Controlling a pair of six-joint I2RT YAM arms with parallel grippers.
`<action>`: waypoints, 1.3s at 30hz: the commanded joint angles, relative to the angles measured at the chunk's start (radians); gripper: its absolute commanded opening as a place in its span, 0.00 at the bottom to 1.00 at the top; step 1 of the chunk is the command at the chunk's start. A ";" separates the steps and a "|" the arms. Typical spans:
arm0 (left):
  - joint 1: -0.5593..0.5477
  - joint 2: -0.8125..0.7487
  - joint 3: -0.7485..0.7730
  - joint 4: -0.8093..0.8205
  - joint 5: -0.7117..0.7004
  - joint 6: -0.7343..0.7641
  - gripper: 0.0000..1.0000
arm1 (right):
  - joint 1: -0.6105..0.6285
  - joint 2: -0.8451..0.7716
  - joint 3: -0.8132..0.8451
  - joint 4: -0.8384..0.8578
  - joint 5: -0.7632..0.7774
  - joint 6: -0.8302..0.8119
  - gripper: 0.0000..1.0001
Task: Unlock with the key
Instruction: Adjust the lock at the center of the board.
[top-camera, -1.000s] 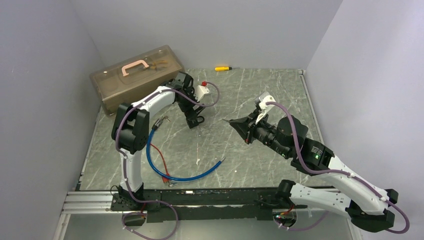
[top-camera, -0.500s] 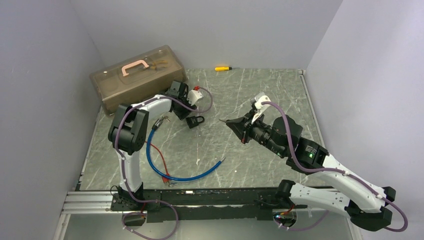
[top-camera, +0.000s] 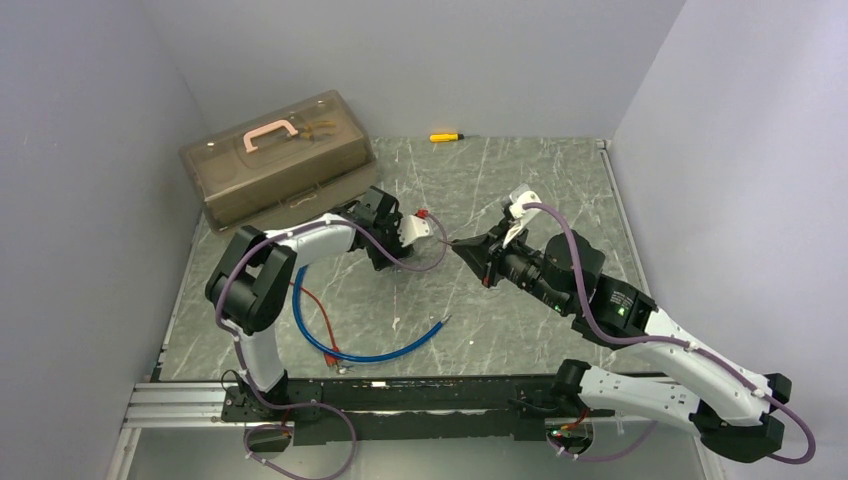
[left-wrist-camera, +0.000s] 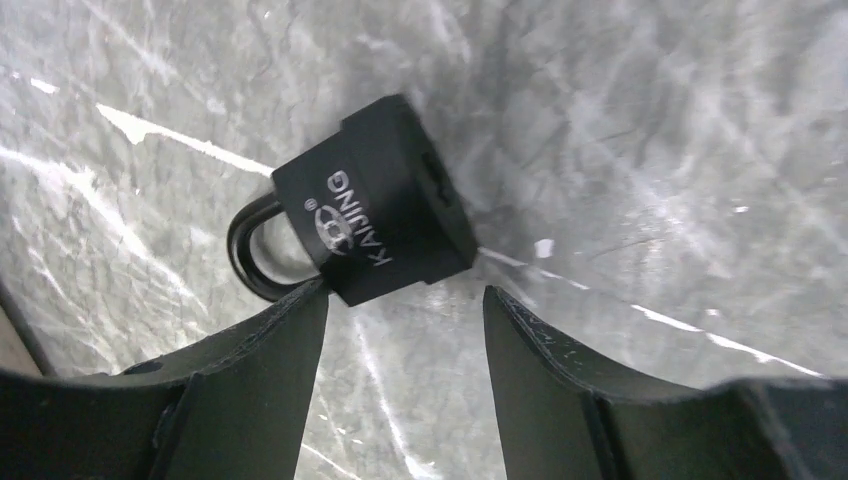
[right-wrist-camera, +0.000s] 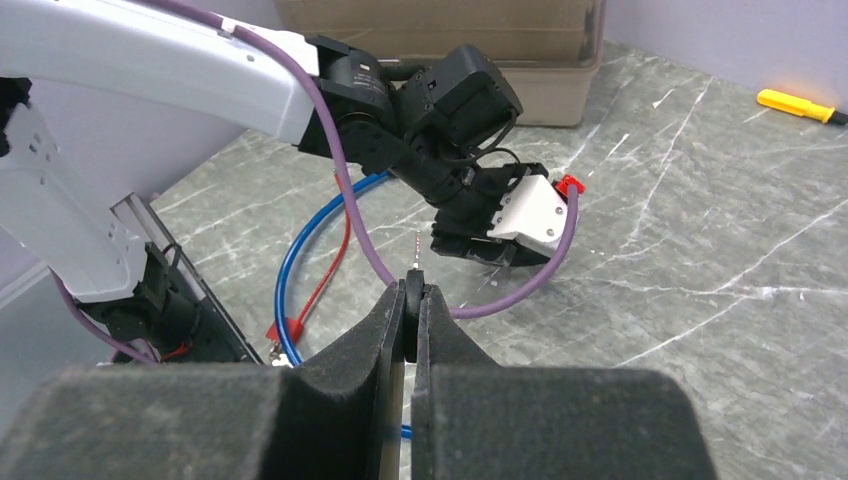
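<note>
**Task state, read left to right.** At far left stands a translucent brown plastic toolbox with a pink handle (top-camera: 275, 160). Nearer lies a looped blue cable (top-camera: 370, 352) on the grey marble table (top-camera: 520, 180).

At centre, the left gripper (left-wrist-camera: 405, 300) hangs over the small black padlock (left-wrist-camera: 385, 215). Its fingers (left-wrist-camera: 270, 350) are spread. The lock lies flat on the table at the mouth of the gap and is not clamped. Its shackle appears closed.

To the right, the right gripper (right-wrist-camera: 410, 300) has its fingers pressed together on the thin metal key (right-wrist-camera: 412, 300). The blade points towards the left gripper, near it but apart. A yellow screwdriver (top-camera: 445, 136) lies at the far edge.

**Done:** the key is in hand.

**Left, by judgement:** gripping the padlock, presenting its keyhole, inserting and turning the key, and releasing the shackle.
</note>
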 joint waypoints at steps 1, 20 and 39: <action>-0.008 -0.046 0.033 -0.058 0.072 0.015 0.63 | -0.004 -0.026 0.000 0.045 -0.005 0.013 0.00; 0.092 -0.131 0.113 -0.251 0.378 0.639 0.99 | -0.005 -0.108 0.009 0.005 0.033 -0.002 0.00; 0.070 0.291 0.555 -0.700 0.448 1.092 0.99 | -0.006 -0.115 0.075 -0.025 0.053 -0.049 0.00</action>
